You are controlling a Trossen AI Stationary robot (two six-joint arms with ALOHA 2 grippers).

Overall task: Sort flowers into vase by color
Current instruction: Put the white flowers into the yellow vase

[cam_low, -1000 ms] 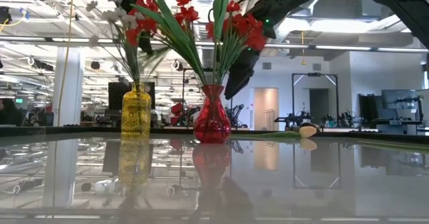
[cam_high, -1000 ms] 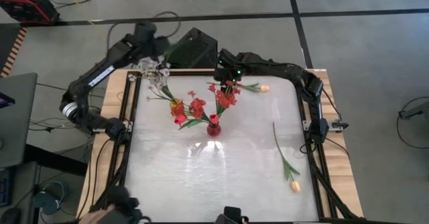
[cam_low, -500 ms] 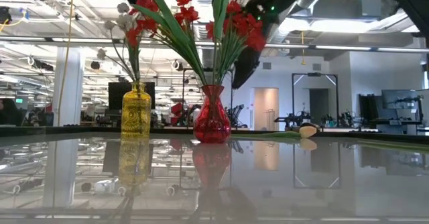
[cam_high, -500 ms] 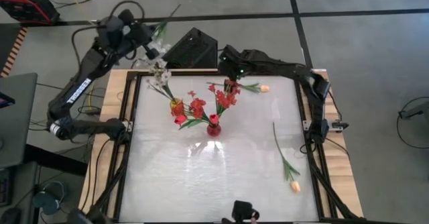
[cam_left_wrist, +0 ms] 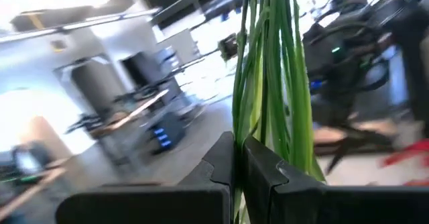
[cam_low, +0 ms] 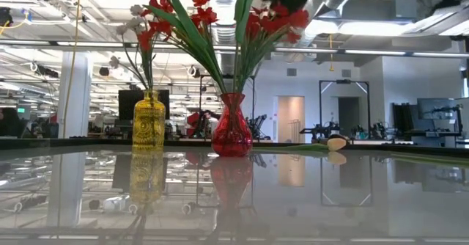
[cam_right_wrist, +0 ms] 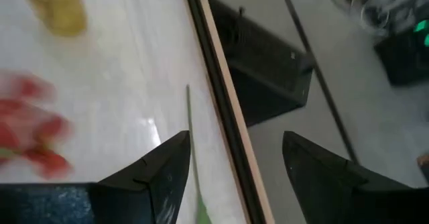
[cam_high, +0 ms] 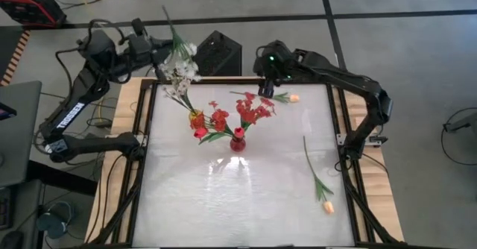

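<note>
The work surface was a glossy white table (cam_high: pixel 238 182) in a wooden frame, set in an open workshop hall with ceiling pipework and glass partitions behind.

Progress: partly done. Two vases stood near the far edge. The red vase (cam_low: pixel 231 135) held bushy red clusters (cam_high: pixel 252 111) with broad green leaves; the low view showed several red heads, though an exact stem count could not be made. The yellow vase (cam_low: pixel 149 122), to the left of the red one and just beside it, held at least one white spray (cam_low: pixel 137 12). That red tulip looked missorted, if colours are to be kept apart.

In hand: the left gripper (cam_left_wrist: pixel 238 158) was off the table beyond its far left corner, fingers pinched tight on a bundle of green stems (cam_left_wrist: pixel 271 63). Their white blossoms (cam_high: pixel 181 68) hung over the table's corner, above and behind the yellow vase. This bundle was not yet placed.

Remaining on the table: two peach-orange tulips. One (cam_high: pixel 291 98) lay at the far edge, directly below the right gripper (cam_high: pixel 266 89), whose fingers (cam_right_wrist: pixel 144 177) stood wide and held nothing. The other (cam_high: pixel 327 206) lay at the near right, well apart from both vases. No third vase for the orange flowers was visible.
</note>
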